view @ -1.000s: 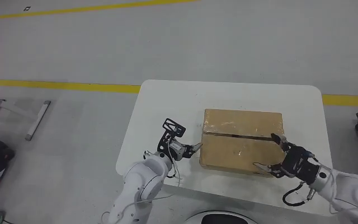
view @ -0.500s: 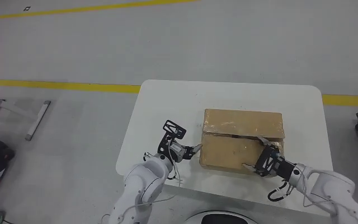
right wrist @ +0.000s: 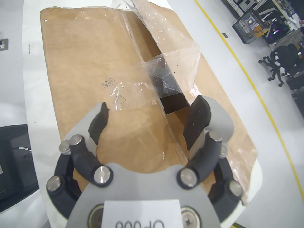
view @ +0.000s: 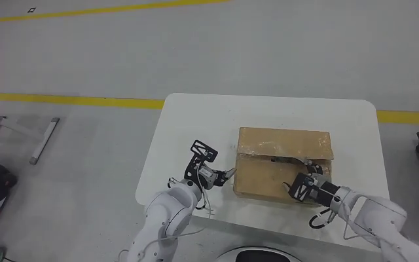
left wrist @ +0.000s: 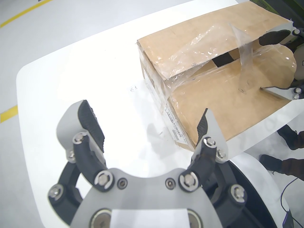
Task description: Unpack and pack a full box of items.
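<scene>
Box [right wrist: 83, 72] top gapes dark in right wrist view.

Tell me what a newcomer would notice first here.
The brown cardboard box on the white rounded table draws the eye, its clear packing tape torn loose over the seam, where a dark gap shows between the flaps. The right claw hangs open over the box's top by that gap; the left claw sits open off the box's end.
</scene>
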`<action>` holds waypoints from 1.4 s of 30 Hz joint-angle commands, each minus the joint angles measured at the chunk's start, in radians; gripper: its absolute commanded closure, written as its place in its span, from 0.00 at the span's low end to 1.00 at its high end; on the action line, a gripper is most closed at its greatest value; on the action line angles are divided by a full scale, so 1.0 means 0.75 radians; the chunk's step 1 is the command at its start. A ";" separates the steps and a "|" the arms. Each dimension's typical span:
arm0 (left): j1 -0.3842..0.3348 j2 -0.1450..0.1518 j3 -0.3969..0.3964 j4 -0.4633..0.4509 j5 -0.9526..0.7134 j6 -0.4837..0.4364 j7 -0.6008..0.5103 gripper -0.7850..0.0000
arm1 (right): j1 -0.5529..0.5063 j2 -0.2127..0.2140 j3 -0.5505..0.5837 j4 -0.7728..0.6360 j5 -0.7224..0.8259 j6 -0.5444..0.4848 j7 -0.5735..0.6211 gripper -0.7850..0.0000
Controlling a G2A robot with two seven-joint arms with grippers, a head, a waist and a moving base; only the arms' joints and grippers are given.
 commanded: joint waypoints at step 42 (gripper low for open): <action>-0.023 0.013 0.012 0.018 -0.014 0.019 0.011 0.00 | 0.150 -0.004 -0.195 0.052 -0.307 0.144 -0.055 0.73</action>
